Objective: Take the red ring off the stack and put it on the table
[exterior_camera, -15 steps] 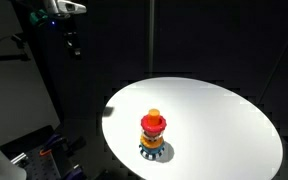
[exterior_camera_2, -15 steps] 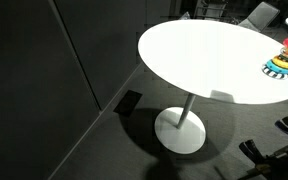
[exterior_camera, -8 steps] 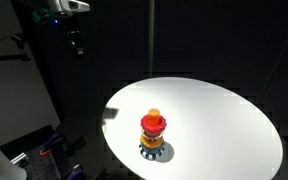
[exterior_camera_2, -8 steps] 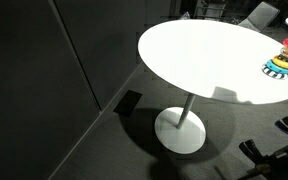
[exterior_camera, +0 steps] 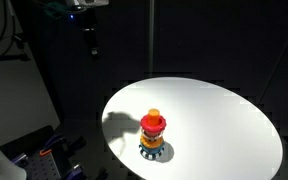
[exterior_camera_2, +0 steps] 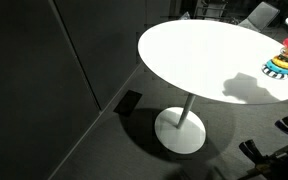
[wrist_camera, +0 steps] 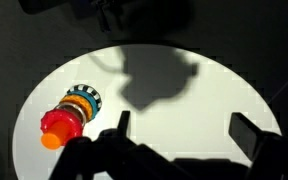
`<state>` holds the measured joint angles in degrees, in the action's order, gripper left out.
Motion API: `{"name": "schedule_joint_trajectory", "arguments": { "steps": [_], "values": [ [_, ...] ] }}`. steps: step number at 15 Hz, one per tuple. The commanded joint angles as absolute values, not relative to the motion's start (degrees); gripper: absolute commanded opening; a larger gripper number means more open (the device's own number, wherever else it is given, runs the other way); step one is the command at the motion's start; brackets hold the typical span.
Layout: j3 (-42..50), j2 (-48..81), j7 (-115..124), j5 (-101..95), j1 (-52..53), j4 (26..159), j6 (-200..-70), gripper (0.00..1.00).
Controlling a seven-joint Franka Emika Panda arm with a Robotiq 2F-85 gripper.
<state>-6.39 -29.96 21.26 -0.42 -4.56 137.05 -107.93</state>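
Two fingers [wrist_camera: 121, 126]: dark, at the lower edge of the wrist view, standing wide apart with nothing between them, high above the counter [wrist_camera: 219, 105].
Red ring [exterior_camera: 153, 124]: on the stack [exterior_camera: 153, 137], just under the yellow-orange knob [exterior_camera: 154, 113] and above the orange ring [exterior_camera: 152, 143]; in the wrist view the red ring [wrist_camera: 60, 122] is to the left and well apart from the fingers.
Stack: upright on its blue-grey base [exterior_camera: 152, 153], near the edge of the counter [exterior_camera: 219, 110]; in an exterior view the stack [exterior_camera_2: 283, 62] is partly cut off by the picture edge.
Counter [exterior_camera_2: 194, 45]: round, bright white, on one foot.
Shadow [wrist_camera: 159, 75]: a dark patch on the counter, beside the stack.
Arm [exterior_camera: 84, 6]: at the top of an exterior view, well apart from the stack.
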Motion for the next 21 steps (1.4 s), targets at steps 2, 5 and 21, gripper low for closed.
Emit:
{"name": "schedule_joint_trajectory", "arguments": {
  "steps": [2,5,21],
  "values": [
    [-1.8,-25.2,21.6,-0.8,-7.7,137.7,-114.3,1.0],
    [1.0,-21.7,20.6,-0.6,-9.4,140.4,-123.5,1.0],
    [4.6,-15.3,21.0,-0.4,-10.6,141.7,-132.1,1.0]
  ]
}}
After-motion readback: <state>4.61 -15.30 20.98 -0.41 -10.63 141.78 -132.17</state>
